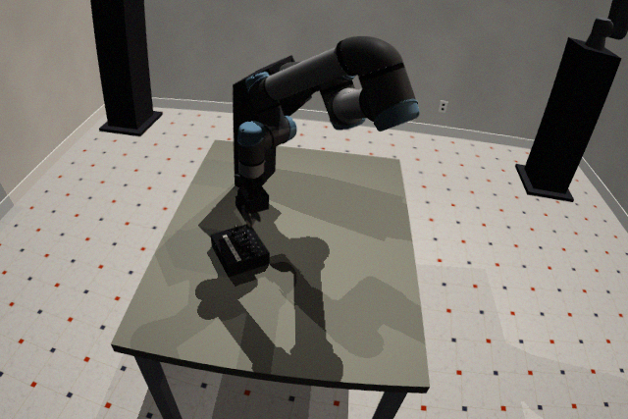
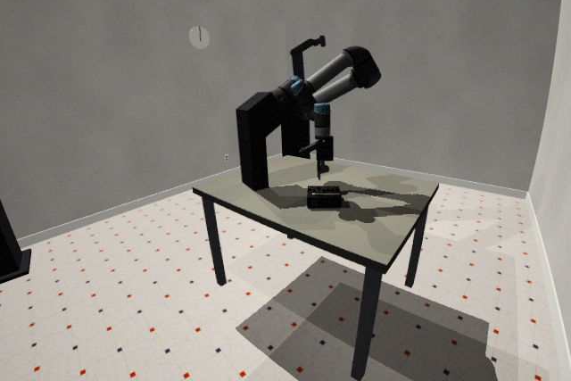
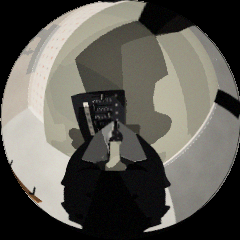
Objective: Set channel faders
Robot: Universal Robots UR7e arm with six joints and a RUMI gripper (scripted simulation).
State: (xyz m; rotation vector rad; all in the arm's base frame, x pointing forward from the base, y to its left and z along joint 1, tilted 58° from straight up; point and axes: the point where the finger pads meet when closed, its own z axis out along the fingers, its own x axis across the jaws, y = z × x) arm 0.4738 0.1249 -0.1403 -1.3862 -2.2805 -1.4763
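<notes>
Grey-green table (image 1: 354, 262) on a dotted tile floor (image 1: 506, 277), two black pedestals (image 1: 122, 54) (image 1: 573, 115), wall clock (image 2: 199, 37).

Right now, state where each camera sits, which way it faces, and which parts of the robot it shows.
Top: high beyond the table's near edge, looking down at the lighting desk; shows the whole arm.
Exterior: out on the floor, facing table and pedestal; shows the full arm.
Wrist: on the arm's end, looking down; shows only the shut gripper.
All three share the lighting desk.
</notes>
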